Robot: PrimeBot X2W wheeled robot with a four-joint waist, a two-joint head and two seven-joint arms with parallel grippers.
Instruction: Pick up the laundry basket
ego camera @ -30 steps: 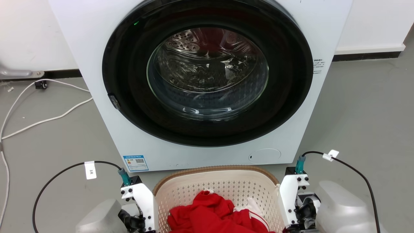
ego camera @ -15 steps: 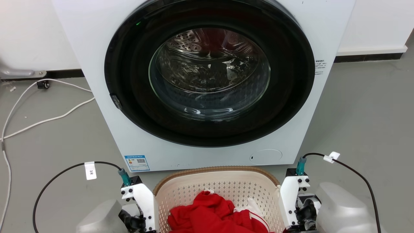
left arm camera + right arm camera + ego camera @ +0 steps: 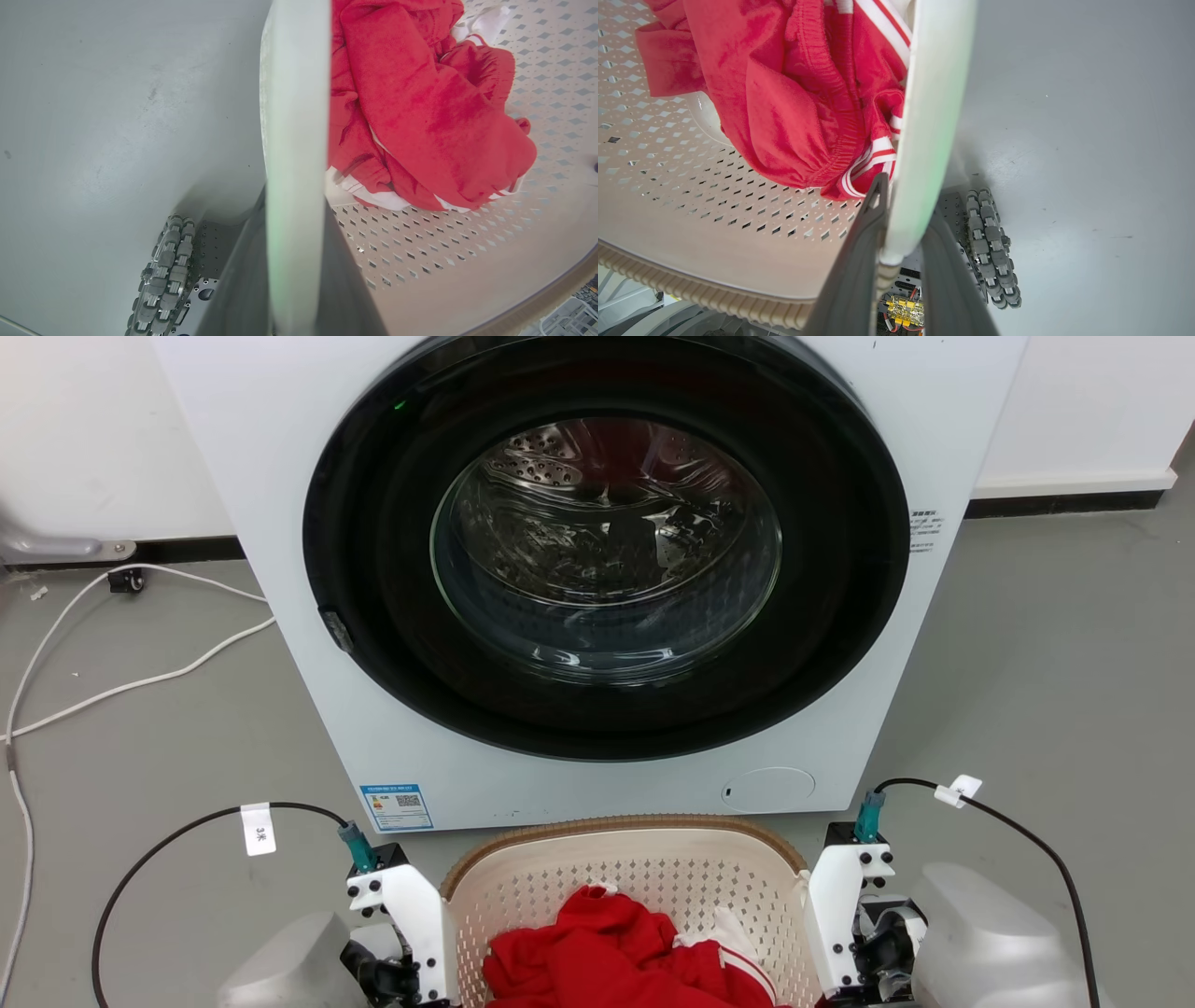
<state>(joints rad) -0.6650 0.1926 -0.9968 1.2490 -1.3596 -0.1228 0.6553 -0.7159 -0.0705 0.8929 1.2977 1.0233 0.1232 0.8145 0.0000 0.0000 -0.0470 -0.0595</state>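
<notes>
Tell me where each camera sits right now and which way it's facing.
Head view: high on the head, facing forward and down at the washer and laundry basket; left forearm and right forearm at the bottom corners.
Left wrist view: on the left wrist, looking down along the left pincer, clamped on a white handle; a base wheel shows.
Right wrist view: mirrors it, right pincer on the other handle, floor beyond.
Shared: both wrist views see the red garment in the basket.
</notes>
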